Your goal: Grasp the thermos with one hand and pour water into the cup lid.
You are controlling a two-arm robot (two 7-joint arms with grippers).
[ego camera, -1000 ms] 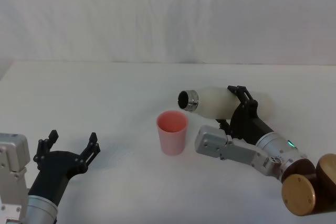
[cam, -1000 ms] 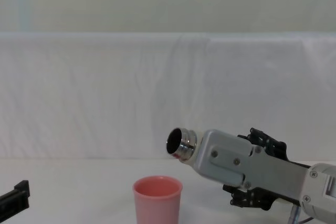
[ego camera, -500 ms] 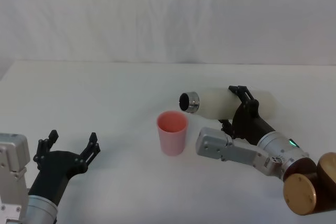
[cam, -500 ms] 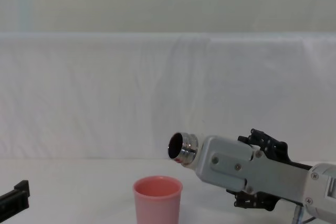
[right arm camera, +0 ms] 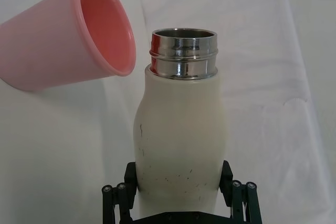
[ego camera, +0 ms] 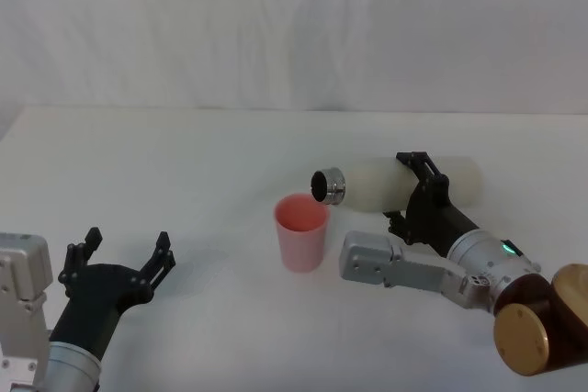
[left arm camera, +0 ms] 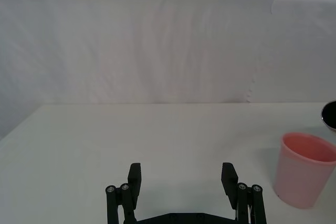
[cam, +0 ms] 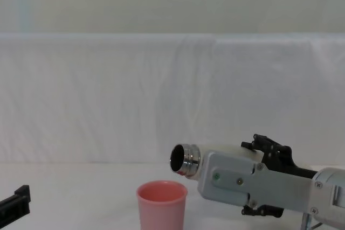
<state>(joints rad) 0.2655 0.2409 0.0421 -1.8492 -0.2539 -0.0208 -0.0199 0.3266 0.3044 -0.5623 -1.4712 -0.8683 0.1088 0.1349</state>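
The cream-white thermos (ego camera: 395, 183) lies almost level in the air, its steel neck (ego camera: 328, 186) pointing at the pink cup lid (ego camera: 301, 230) and hanging just above its right rim. My right gripper (ego camera: 418, 192) is shut on the thermos body; in the right wrist view the black fingers (right arm camera: 119, 196) clamp the thermos (right arm camera: 179, 145) on both sides, with the cup lid (right arm camera: 73, 38) beside the open mouth. In the chest view the neck (cam: 185, 160) sits above the cup lid (cam: 161, 204). No water is visible. My left gripper (ego camera: 119, 256) rests open at the near left, apart from the cup lid (left arm camera: 305, 169).
The white table (ego camera: 184, 162) runs back to a white cloth backdrop (ego camera: 294, 34). My right arm's grey link (ego camera: 395, 268) lies low just right of the cup lid.
The thermos has tipped further and dropped, bringing its neck lower and closer over the cup lid's rim. The left arm has not moved.
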